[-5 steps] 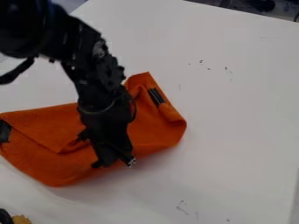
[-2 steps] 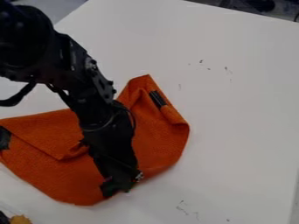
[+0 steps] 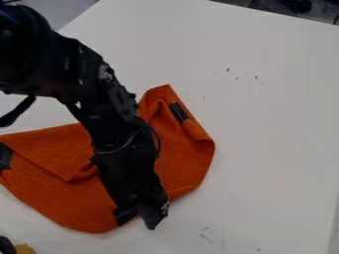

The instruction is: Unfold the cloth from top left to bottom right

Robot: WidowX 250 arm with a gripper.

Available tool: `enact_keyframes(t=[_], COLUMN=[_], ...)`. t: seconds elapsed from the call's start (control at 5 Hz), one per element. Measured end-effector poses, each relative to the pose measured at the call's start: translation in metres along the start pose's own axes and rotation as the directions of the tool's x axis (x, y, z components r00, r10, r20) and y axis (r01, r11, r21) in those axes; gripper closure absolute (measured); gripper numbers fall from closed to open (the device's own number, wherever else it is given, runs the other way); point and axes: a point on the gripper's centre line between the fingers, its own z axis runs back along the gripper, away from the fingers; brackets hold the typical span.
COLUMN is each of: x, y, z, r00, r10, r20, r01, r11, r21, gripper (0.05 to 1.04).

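The orange cloth [image 3: 182,166] lies in the left and middle of the frame, from the left edge to just right of centre, on a white table [image 3: 271,124]. It looks light, soft and limp, with a woven surface that should give some grip. It is unlikely to break, but it will probably bend wherever it is pulled instead of moving as one piece, and a hard drag could bunch it up. A folded flap lies over its left part, and another fold stands a little raised at its upper right, by a dark striped patch [image 3: 179,112]. For an unfolding from top left to bottom right, the free edge or corner of a top layer seems the best hold, pinched shallowly so that the layer underneath stays behind.

The black gripper [image 3: 140,217] is low in the frame, left of centre, at the lower edge of the cloth. Its two fingers [image 3: 156,216] stand apart, one over the orange edge and the other over the white beside it; whether any cloth sits between them I cannot tell.

Counted up: one cloth, one gripper with two fingers, one arm [image 3: 106,106] from the upper left, one striped patch, one dark patch [image 3: 5,156] at the left edge, and one yellow-brown thing [image 3: 25,249] in the lower left corner
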Motion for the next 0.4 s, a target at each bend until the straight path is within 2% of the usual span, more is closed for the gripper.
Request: enact_keyframes(t=[0.2,0.4], x=[-0.0032,-0.0009], y=[-0.0184,-0.0226], z=[0.0132,0.0147], r00=[0.998,0.999], r10=[0.063,0.03], r20=[-0.005,0.023], r01=[-0.062,-0.032], r11=[0.998,0.995], r21=[0.016,0.097], gripper=[0.083,0.083])
